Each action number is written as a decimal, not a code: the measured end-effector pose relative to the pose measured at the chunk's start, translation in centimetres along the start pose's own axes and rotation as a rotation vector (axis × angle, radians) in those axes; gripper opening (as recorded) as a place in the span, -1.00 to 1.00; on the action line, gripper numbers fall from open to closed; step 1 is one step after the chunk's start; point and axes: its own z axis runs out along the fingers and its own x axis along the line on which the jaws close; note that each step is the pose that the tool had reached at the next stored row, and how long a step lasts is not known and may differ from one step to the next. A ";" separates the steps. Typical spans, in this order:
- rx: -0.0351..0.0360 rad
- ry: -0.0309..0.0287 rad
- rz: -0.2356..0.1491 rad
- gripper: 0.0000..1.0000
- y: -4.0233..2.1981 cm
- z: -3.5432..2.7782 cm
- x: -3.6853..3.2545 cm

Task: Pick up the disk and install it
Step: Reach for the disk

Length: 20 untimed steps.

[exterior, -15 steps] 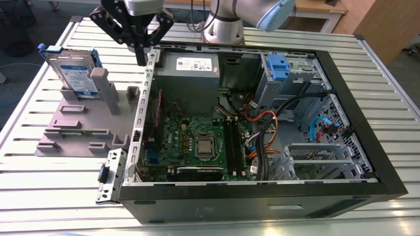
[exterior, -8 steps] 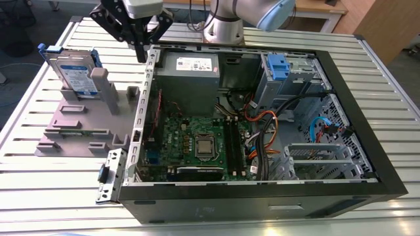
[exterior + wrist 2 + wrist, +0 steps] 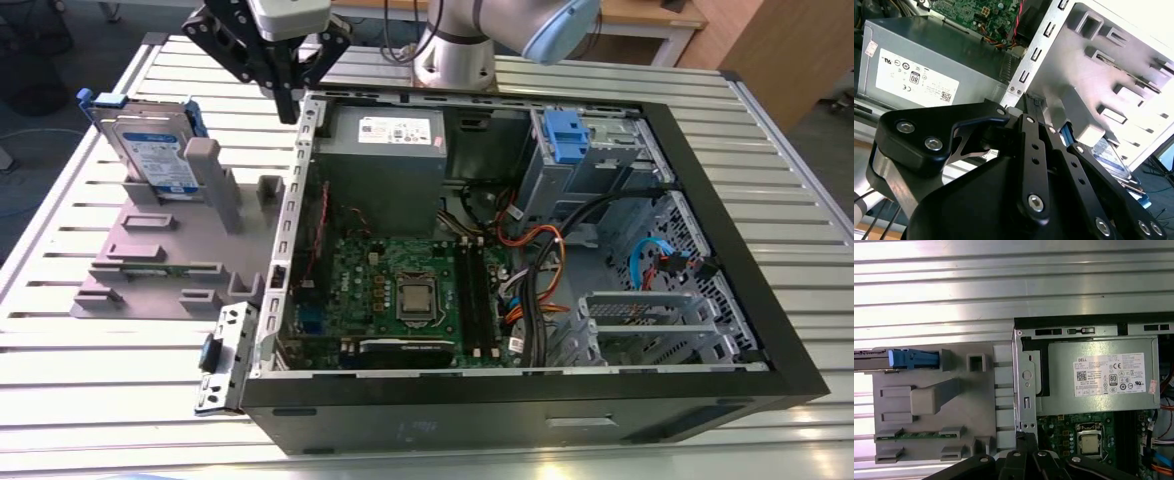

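Overhead, gripper (image 3: pixel 286 110) closed, empty, near case (image 3: pixel 781 330) rim; disk (image 3: pixel 151 150) upright in stand (image 3: pixel 147 250).

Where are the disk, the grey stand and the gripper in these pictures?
the disk (image 3: pixel 144 148): exterior view, on its labelled face.
the grey stand (image 3: pixel 147 240): exterior view, on a bare part of its flat base.
the gripper (image 3: pixel 284 108): exterior view, midway between its fingertips.
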 end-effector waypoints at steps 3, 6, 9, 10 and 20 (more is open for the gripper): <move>0.0000 0.0000 0.000 -0.79 0.00 0.00 0.03; 0.0001 0.0000 0.000 -0.79 -0.01 -0.01 0.10; 0.0001 0.0000 0.000 -0.79 -0.01 -0.01 0.17; 0.0000 0.0000 0.000 -0.79 -0.01 -0.01 0.19; 0.0000 0.0000 0.000 -0.79 -0.04 0.00 0.56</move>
